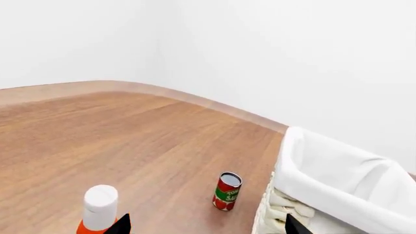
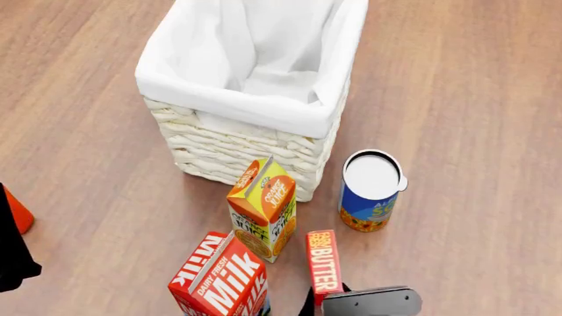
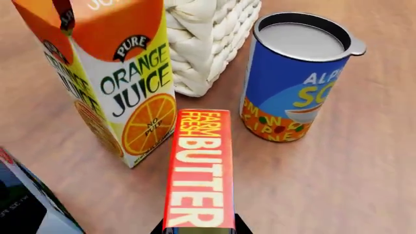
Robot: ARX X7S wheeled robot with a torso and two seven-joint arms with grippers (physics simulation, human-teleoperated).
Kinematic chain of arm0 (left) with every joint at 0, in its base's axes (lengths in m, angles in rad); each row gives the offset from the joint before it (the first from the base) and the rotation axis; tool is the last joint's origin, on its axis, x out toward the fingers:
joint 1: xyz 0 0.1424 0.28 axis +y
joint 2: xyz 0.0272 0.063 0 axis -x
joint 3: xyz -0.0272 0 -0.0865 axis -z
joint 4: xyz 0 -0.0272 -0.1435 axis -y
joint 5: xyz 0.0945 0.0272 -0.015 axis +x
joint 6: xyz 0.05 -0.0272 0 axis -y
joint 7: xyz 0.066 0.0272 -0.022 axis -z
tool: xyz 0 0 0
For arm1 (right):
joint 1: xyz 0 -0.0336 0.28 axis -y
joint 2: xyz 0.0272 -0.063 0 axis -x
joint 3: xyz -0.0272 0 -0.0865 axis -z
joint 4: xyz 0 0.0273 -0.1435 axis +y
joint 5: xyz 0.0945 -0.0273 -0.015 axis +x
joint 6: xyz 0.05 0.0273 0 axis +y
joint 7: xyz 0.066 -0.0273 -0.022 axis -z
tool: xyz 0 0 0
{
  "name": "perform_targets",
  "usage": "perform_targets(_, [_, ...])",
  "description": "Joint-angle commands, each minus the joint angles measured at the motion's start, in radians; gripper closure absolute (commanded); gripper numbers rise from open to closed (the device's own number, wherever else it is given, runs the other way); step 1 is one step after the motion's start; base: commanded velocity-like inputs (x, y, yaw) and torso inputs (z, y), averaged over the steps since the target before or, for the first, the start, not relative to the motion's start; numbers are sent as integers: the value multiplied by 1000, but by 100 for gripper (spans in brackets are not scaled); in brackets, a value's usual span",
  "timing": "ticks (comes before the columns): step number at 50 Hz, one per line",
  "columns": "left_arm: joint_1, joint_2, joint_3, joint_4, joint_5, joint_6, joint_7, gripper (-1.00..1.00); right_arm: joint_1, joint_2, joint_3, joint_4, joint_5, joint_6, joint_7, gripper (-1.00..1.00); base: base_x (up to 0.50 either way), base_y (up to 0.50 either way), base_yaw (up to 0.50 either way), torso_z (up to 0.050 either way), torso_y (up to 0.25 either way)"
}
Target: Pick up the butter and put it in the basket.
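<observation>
Nearest to our right wrist camera, the slim red rectangular butter box with white "BUTTER" lettering (image 3: 198,170) stands between the two dark fingertips (image 3: 242,226) of our right gripper (image 3: 198,229), which show at either side of its near end; we read the gripper as pinching the box, although the contact itself sits at the picture's edge. In the head view, the butter box (image 2: 323,261) lies just in front of the grey gripper body (image 2: 369,303), between the red-and-white milk carton (image 2: 221,280) and the blue cylindrical soup can with a grey lid (image 2: 370,191). We see the orange-and-yellow juice carton (image 2: 262,209) just beside the butter on its left, close to the front wall of the tall cream-white woven wicker basket with a white cloth liner (image 2: 230,141). The butter is outside the basket. In our left wrist view, two dark fingertips (image 1: 121,225) of the left gripper (image 1: 208,226) show well apart, with nothing between them. Beyond them we see a white-capped orange bottle (image 1: 99,207), a small red-and-green can (image 1: 227,191) standing on the wooden floor (image 1: 130,141), and the basket's lined corner (image 1: 338,180).
</observation>
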Motion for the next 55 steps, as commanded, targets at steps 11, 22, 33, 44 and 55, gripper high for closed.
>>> perform_targets(11, [-15, -7, 9, -21, 4, 8, 3, -100, -255, 142, 84, -469, -27, 90, 155, 100, 0, 0, 0, 0, 1])
perform_targets(22, [-17, -9, 21, -40, 14, 20, 14, -100, -318, 184, 143, -574, -19, 112, 208, 100, 0, 0, 0, 0, 1])
perform_targets(33, [-22, -9, 29, -46, 17, 24, 13, -100, -363, 233, 230, -685, 13, 162, 256, 100, 0, 0, 0, 0, 2])
perform_targets(44, [-24, -10, 32, -44, 15, 25, 6, -100, -358, 276, 284, -754, 40, 228, 278, 100, 0, 0, 0, 0, 1])
perform_targets(55, [-25, -7, 36, -47, 17, 31, 2, -100, -283, 329, 349, -786, 113, 346, 277, 100, 0, 0, 0, 1, 1])
